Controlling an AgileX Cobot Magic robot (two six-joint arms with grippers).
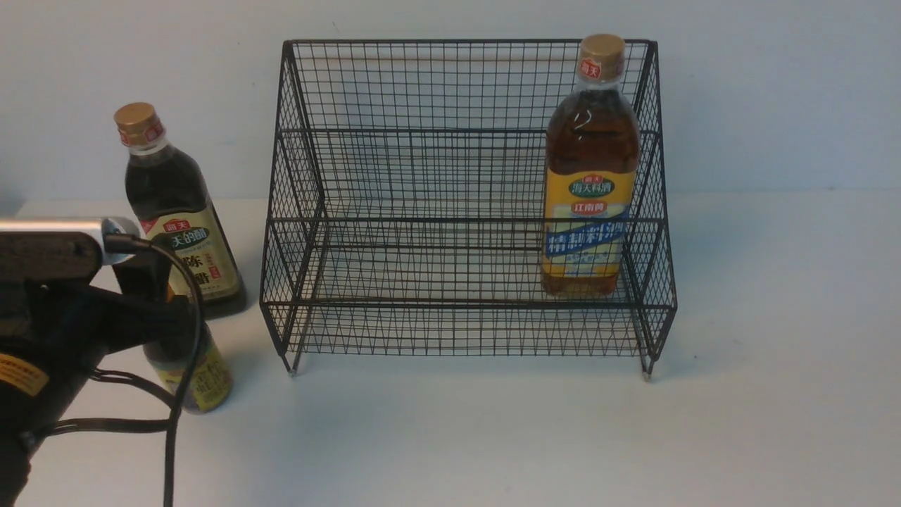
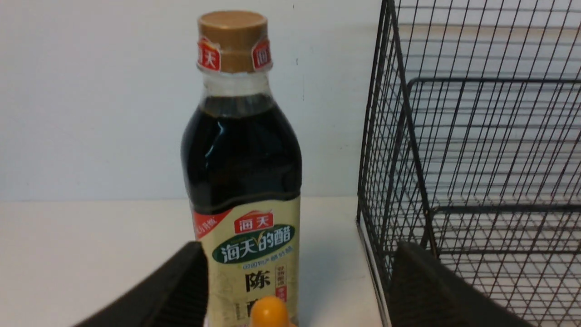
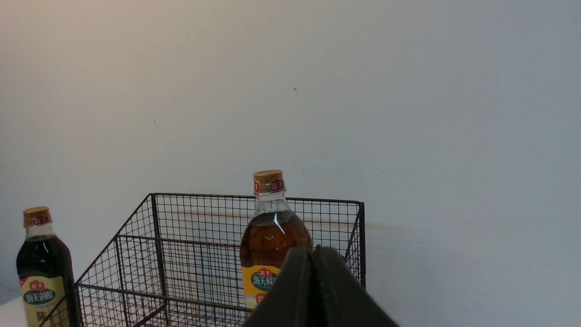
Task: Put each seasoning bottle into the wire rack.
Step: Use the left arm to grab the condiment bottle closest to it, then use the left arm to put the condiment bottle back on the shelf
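Now we see the rack (image 1: 457, 304) standing on the white table (image 1: 493, 436) close to the wall (image 1: 774, 91), with one bottle inside it. The amber bottle (image 1: 590, 176) stands upright at the right end of the lower front tier, just beside the rack's right side wall.

The other two bottles are outside, on the table to the left of the rack. The tall dark bottle (image 1: 179, 225) stands upright towards the wall, near the rack's left side but apart from it. The small dark bottle (image 1: 200, 380) stands in front of it, and the left arm hides its upper part in the front view.

From the left wrist we see the left gripper (image 2: 297, 272) with its fingers (image 2: 181, 286) spread wide. The small bottle's orange cap (image 2: 270, 313) shows between them, touching neither. We cannot tell how far above the cap they sit. Behind the cap rises the tall dark bottle (image 2: 243, 181), and the rack's side (image 2: 408, 136) is close by.

From the right wrist we see the right gripper (image 3: 313, 272) clenched, its two fingers pressed flat together with nothing between them. It points towards the rack (image 3: 181, 218) and the amber bottle (image 3: 272, 240).
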